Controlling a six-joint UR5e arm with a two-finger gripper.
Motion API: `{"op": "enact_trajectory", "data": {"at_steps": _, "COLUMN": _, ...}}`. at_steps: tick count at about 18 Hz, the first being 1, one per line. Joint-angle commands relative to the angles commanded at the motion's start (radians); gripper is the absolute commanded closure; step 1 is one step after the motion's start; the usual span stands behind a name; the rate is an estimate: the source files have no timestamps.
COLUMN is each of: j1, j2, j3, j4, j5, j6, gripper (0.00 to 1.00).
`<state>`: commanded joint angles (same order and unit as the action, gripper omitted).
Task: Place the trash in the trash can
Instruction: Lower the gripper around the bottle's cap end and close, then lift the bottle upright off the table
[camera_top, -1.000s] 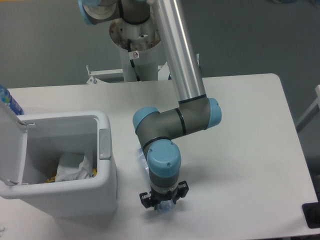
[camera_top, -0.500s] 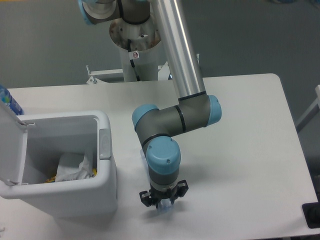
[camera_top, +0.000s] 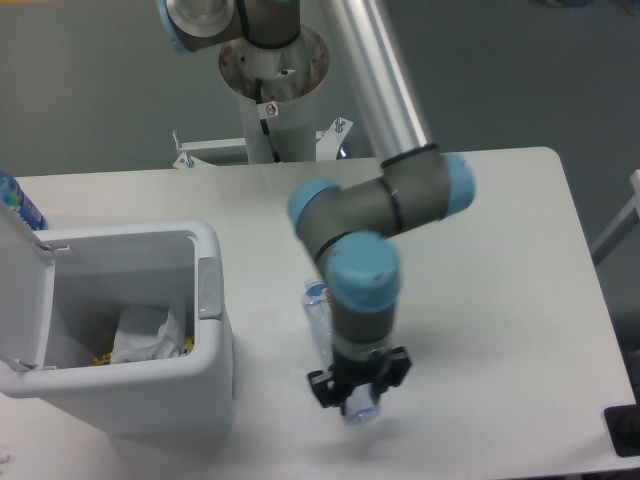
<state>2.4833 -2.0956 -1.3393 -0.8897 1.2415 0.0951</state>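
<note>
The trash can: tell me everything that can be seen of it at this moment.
The trash can is a white plastic rectangular bin with rounded corners, standing upright on the table's left side. Its hinged lid is flipped open to the left, and a grey push-button sits on the right rim. Inside lies a crumpled white wrapper, with something yellow beside it. The gripper is apart from it, to its right.

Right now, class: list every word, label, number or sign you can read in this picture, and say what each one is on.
No text is readable.
Round sticker on the robot's white base column: a red-ringed warning sign, too small to read.
Water bottle beside the gripper: no label print can be made out.
Blue item behind the trash can: white marks, blurred.
</note>
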Motion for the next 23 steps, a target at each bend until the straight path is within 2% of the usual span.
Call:
{"op": "enact_trajectory", "data": {"at_steps": 4, "j1": 0.038, "j2": 0.020, "j3": 0.080, "j4": 0.002, "j5": -0.138, "j6": -0.009, "gripper": 0.46}}
{"op": "enact_trajectory", "data": {"at_steps": 9, "j1": 0.046, "j2": 0.029, "j3": 0.146, "j4": 0.029, "j5": -0.189, "j6": -0.009, "gripper": 0.46}}
{"op": "enact_trajectory", "data": {"at_steps": 15, "j1": 0.023, "j2": 0.084, "j3": 0.152, "j4": 0.069, "j5": -0.191, "j6": -0.005, "gripper": 0.46}}
{"op": "enact_trajectory", "data": {"at_steps": 21, "j1": -0.035, "j2": 0.135, "j3": 0.166, "j4": 0.167, "j5": -0.203, "j6": -0.005, "gripper": 0.46}}
{"op": "enact_trajectory", "data": {"at_steps": 23, "j1": -0.061, "j2": 0.147, "j3": 0.184, "j4": 0.179, "j5": -0.203, "j6": -0.009, "gripper": 0.46}}
